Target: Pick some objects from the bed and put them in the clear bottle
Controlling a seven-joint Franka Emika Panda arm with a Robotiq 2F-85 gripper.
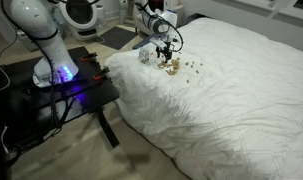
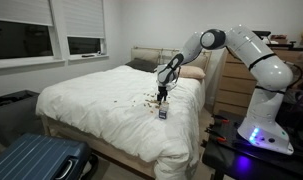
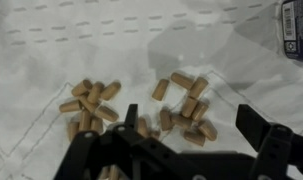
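Downward gripper (image 3: pixel 186 118), jaws wide apart

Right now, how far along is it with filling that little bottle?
Done: nothing I can confirm; what the clear bottle holds is too small to see. In hand: nothing, the gripper hangs open over the tan pellets. Left: many pellets lie scattered on the bed.
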